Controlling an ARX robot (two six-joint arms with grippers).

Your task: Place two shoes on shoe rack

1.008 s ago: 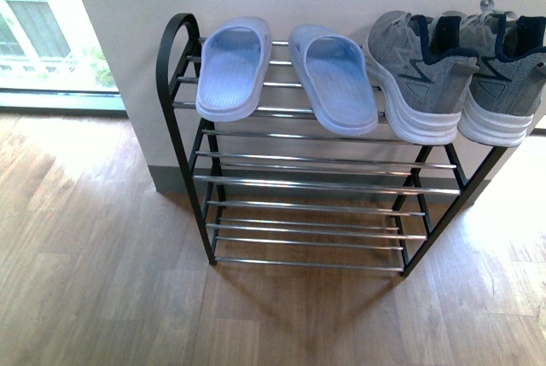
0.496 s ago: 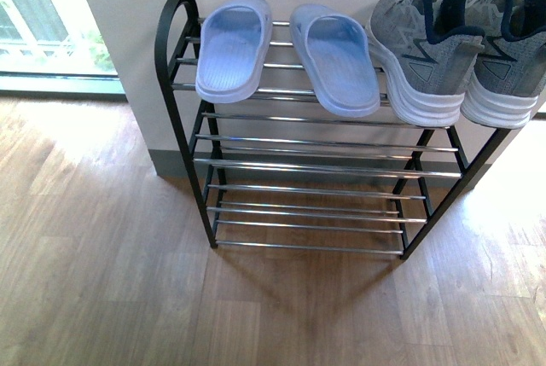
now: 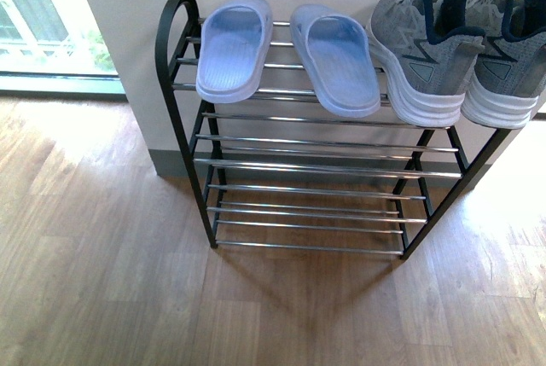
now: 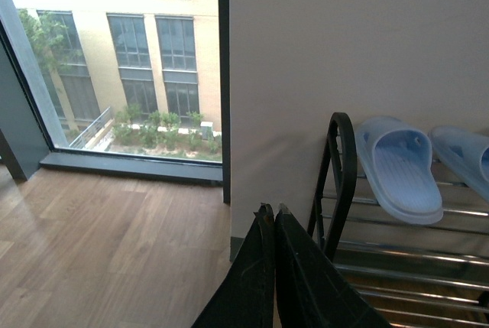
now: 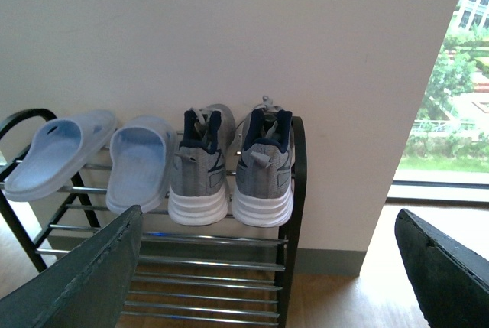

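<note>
moved: nothing since half a second back, both slides (image 3: 235,50) stay on the rack's (image 3: 175,67) top bars
floor (image 3: 94,246): warm wood planks, plain pale wall behind
slides: soft pale blue rubber, ridged footbeds
left gripper (image 4: 269,217): closed, holding nothing
right gripper (image 5: 267,267): spread wide, empty

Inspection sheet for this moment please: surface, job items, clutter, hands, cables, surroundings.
Surface: wooden floor; shoe rack stands on it against a pale wall.
Job's things: left slide sandal and right slide sandal lie side by side on the rack's top tier, heels overhanging the front bar.
Clutter: pair of grey sneakers on the same tier, beside the sandals; lower tiers bare.
Hands: left hand shut, holding nothing; right hand open wide, holding nothing. Both are away from the rack.
Cables: nothing seen.
Surroundings: floor-level window left of the wall, building outside.
</note>
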